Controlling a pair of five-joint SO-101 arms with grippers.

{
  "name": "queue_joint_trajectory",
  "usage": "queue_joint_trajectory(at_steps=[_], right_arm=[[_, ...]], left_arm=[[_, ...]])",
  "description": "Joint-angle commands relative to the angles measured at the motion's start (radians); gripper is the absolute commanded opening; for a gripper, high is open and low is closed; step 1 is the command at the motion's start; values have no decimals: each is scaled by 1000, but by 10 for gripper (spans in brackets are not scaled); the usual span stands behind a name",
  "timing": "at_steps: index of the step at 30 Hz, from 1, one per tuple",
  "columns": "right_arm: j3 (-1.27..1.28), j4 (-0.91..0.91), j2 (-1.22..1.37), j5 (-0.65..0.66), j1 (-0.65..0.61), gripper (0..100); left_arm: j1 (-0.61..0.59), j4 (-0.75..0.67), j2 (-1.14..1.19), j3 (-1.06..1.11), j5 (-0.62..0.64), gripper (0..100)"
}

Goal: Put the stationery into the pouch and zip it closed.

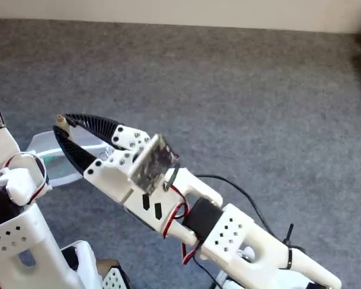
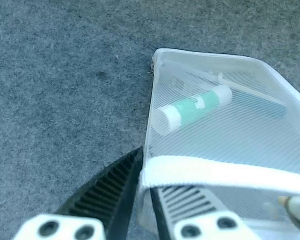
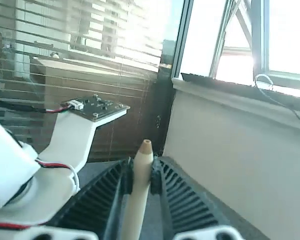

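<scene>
Right tool (image 3: pixel 141 169) is clamped on a pen (image 3: pixel 139 200), and left tool (image 2: pixel 144 172) is pinching the pouch (image 2: pixel 240 142) by its rim. I reckon the pen could miss the opening and snag.

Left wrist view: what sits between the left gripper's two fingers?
The pouch: its white-banded edge runs between the left gripper's fingers, one outside the mesh, the other seen through it. The left wrist view shows this.

Right gripper (image 1: pixel 58 125) clamped on a beige pen (image 1: pixel 61 120), over a clear pouch (image 1: pixel 53 166), grey carpet (image 1: pixel 228 90) beneath
</scene>
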Motion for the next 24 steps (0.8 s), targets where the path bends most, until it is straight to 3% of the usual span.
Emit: queue_joint_trajectory(at_steps=[1,10,18,24], right_arm=[[71,-203,-28,80,-13,4],[263,-283,-35,201,-42,4],[466,-374,-27,457,-128,4],[522,-375,-25,548,-133,4]], left_arm=[[-7,-25,12,-2,-3,11],[-7,-25,12,-1,-3,11],[-7,-25,13,-1,-3,11],[-7,-25,16,-1,-3,11]])
